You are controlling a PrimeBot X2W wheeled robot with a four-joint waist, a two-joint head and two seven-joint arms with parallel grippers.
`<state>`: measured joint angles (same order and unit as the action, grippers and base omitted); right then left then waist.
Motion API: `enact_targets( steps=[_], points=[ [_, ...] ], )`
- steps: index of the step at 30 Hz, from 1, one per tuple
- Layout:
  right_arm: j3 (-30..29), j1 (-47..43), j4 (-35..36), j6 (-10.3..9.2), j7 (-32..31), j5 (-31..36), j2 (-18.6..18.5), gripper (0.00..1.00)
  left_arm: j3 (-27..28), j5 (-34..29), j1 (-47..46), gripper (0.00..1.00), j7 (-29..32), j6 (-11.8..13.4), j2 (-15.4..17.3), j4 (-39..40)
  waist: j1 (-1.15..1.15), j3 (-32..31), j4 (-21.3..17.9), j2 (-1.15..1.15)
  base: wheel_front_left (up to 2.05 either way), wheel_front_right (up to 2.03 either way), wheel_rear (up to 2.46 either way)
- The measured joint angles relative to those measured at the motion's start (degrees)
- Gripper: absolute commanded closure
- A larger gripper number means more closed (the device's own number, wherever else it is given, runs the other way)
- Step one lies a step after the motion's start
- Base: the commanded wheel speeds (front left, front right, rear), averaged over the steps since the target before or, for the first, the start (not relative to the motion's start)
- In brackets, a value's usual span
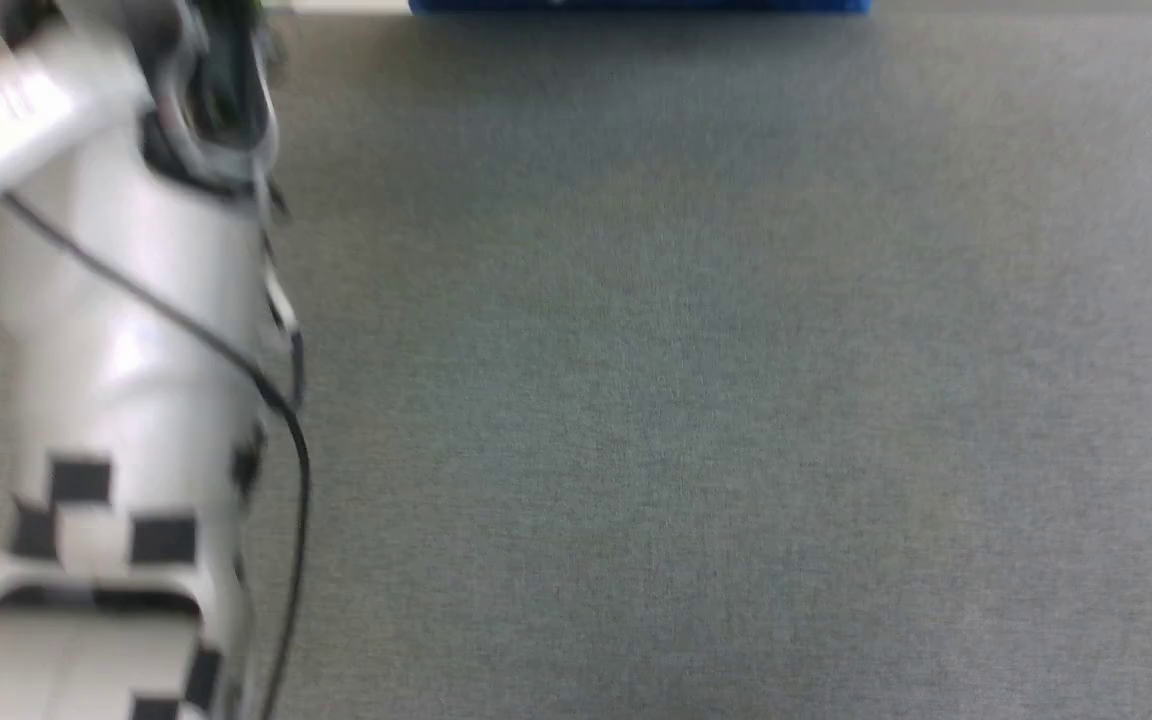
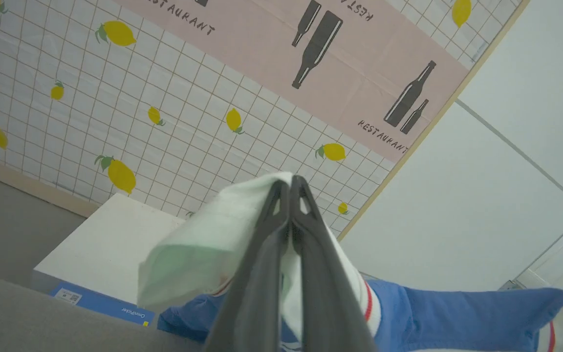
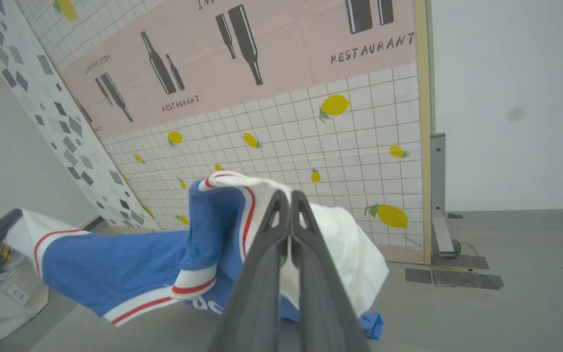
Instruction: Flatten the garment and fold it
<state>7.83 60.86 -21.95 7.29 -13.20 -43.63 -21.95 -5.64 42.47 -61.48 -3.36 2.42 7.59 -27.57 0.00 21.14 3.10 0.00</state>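
Though perhaps a blue strip in head view, garment point(image 3: 115, 264) in wrist views pinched by left jaws and right jaws.

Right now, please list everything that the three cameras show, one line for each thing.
garment: one, blue with white sleeves and red-white trim, stretched out in the air.
wall panel: one, pink with dark bottles, white tiles with lemons, behind the garment.
speckled panel: one, white and grey, beside the wall panel.
box: one, white top, blue side, by the wall panel.
metal stand: one, grey, at the wall panel's edge.
surface: one, grey, before the robot.
left forearm: one, pale, head view's left.
left gripper: one, dark, jaws shut on a white sleeve.
right gripper: one, dark, jaws shut on the other sleeve.
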Motion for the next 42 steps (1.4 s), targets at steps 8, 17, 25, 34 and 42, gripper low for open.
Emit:
enact_targets(
  steps=[8, 17, 25, 34, 42],
  points=[
    [-1.98, -28.27, 8.37, 0.00, 1.02, -5.31, -1.57, 1.00, 0.07, 3.04, 24.67, 1.00, 0.33, -0.24, -0.63, 8.90, -0.01, -7.99, 0.41, 0.00, 0.00, 0.00, 0.00],
    [-8.25, -55.11, 14.63, 0.00, 1.63, -0.79, -1.20, 1.00, -1.20, 3.80, 51.09, 1.00, 3.96, 3.77, -0.31, 20.18, -0.01, -15.70, 0.41, 0.00, 0.00, 0.00, 0.00],
    [-11.82, -70.08, 23.91, 0.01, -7.38, 7.49, 0.79, 1.00, -3.19, 0.77, 63.98, 1.00, 10.23, 9.46, 4.39, 26.49, -0.01, -20.06, 0.74, 0.00, 0.00, 0.00, 0.00],
    [-11.89, -73.17, 32.18, 0.01, -24.84, 16.73, 1.19, 1.00, -11.16, -9.38, 67.95, 1.00, 24.53, 17.57, 11.84, 28.07, -0.01, -20.35, 0.96, 0.00, 0.00, 0.00, 0.00],
    [-3.31, -68.61, 25.92, 0.01, -35.10, 21.53, 0.59, 1.00, -13.92, -10.69, 65.77, 1.00, 26.85, 17.72, 11.72, 22.23, -0.01, -19.00, 0.68, 0.00, 0.00, 0.00, 0.00]
  ],
)
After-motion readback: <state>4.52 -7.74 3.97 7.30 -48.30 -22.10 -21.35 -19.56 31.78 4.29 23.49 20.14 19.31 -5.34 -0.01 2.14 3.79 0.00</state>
